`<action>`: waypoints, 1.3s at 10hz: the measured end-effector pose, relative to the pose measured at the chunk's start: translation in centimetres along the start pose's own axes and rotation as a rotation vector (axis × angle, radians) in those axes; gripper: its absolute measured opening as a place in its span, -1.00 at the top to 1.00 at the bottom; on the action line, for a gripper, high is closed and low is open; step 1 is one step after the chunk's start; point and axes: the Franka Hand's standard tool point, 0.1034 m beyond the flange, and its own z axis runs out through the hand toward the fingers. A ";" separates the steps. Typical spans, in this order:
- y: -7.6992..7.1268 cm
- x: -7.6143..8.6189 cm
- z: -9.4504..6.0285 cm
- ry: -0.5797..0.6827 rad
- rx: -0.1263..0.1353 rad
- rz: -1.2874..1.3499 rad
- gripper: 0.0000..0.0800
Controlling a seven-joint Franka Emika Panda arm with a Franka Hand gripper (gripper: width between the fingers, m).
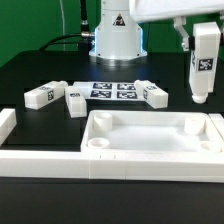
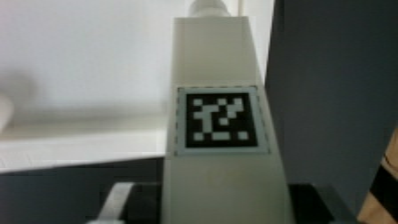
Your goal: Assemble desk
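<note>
My gripper point(image 1: 203, 42) is shut on a white block leg point(image 1: 201, 72) and holds it upright in the air at the exterior view's right, above the far right corner of the tabletop point(image 1: 150, 150). The tabletop is a white tray with round corner sockets and lies at the front. In the wrist view the held leg point(image 2: 219, 110) fills the middle and shows its black-and-white tag, with the gripper point(image 2: 222, 206) closed on its sides. Three more tagged legs lie on the black table behind the tabletop: two at the left point(image 1: 41, 95) point(image 1: 75, 100) and one at the right point(image 1: 153, 95).
The marker board point(image 1: 112, 90) lies flat between the loose legs. The robot base point(image 1: 115, 35) stands behind it. Long white border bars run along the front point(image 1: 40, 163) and the left side point(image 1: 6, 125).
</note>
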 end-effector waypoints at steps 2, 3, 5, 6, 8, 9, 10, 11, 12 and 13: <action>-0.8 0.4 -0.1 0.157 0.011 0.010 0.27; -0.8 0.1 0.1 0.213 0.012 0.001 0.27; -0.8 0.1 0.5 0.246 0.013 -0.002 0.27; -1.3 0.3 1.1 0.240 0.014 -0.030 0.27; -1.7 1.3 1.6 0.230 0.004 -0.128 0.27; -1.2 1.6 1.7 0.208 -0.005 -0.155 0.27; -1.4 1.5 1.7 0.209 -0.003 -0.155 0.27; -1.4 1.5 1.8 0.208 -0.003 -0.156 0.27; -1.3 1.5 1.8 0.207 -0.003 -0.156 0.27; -1.3 1.4 1.8 0.207 -0.003 -0.156 0.27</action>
